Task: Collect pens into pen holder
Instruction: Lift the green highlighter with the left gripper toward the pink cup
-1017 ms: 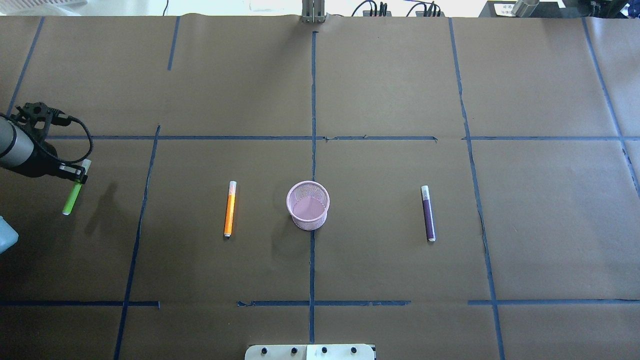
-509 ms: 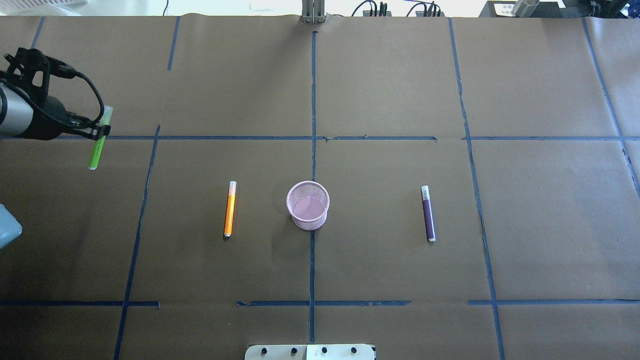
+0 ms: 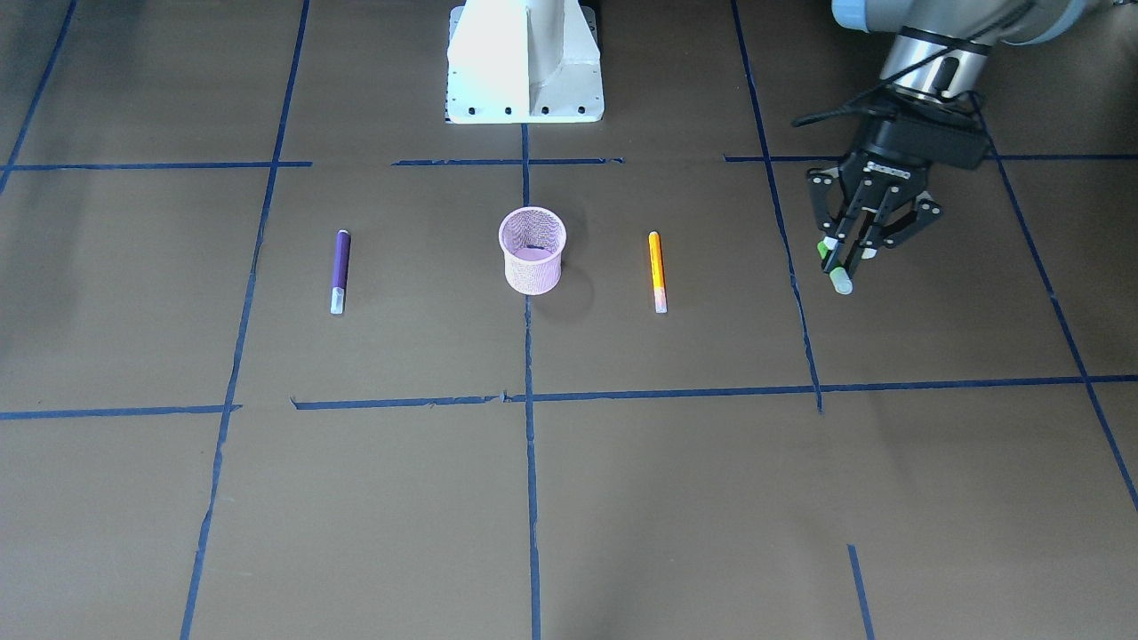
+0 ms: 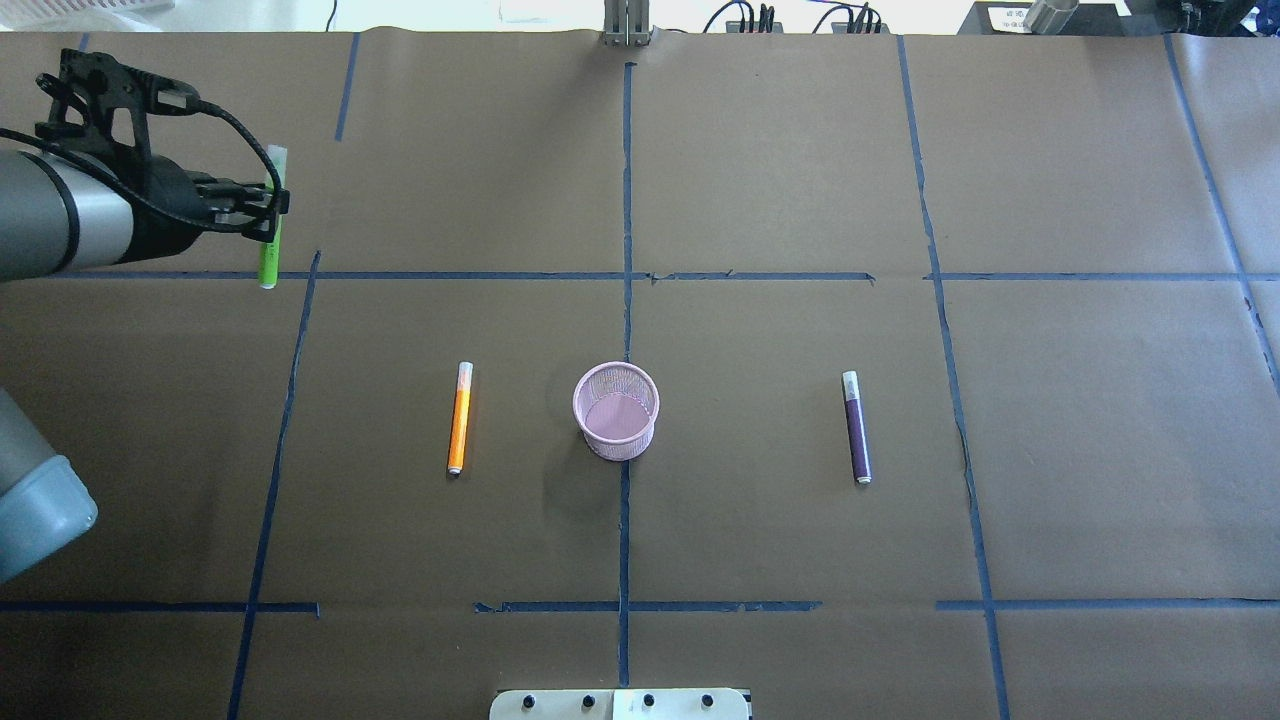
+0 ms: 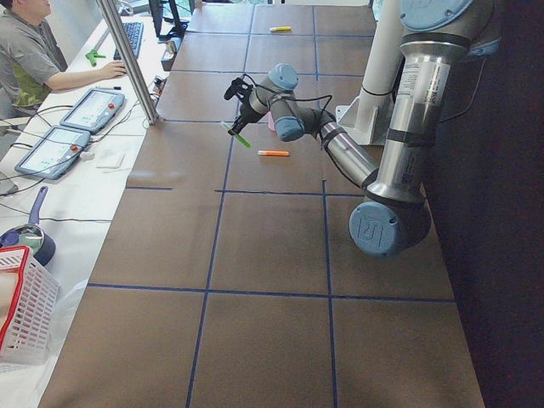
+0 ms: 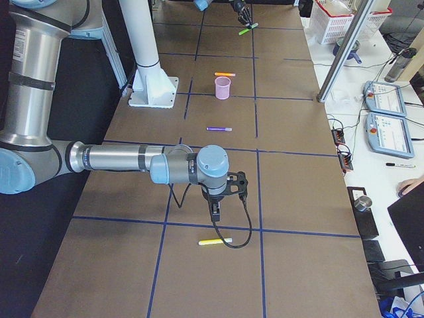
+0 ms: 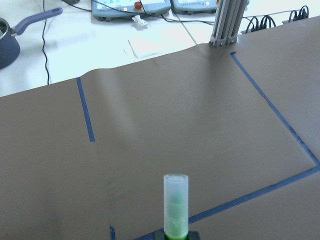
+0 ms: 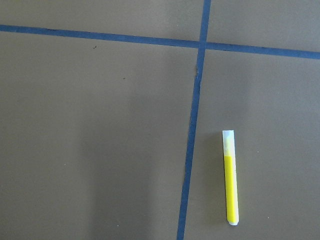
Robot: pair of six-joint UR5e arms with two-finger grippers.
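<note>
green pen [image 4: 267, 262], pinched in left claw [image 4: 270, 207], could tip light pen holder [image 4: 618, 447] if lowered off-centre; right claw [image 6: 216, 213] grip: nothing.

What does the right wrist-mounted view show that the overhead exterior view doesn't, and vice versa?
Only the right wrist-mounted view: a yellow pen lying flat beside a strip of blue tape. Only the overhead exterior view: the pink pen holder, the orange pen and purple pen lying either side of it, and the left hand shut on the green pen. Both: the brown table cover crossed by blue tape.
</note>
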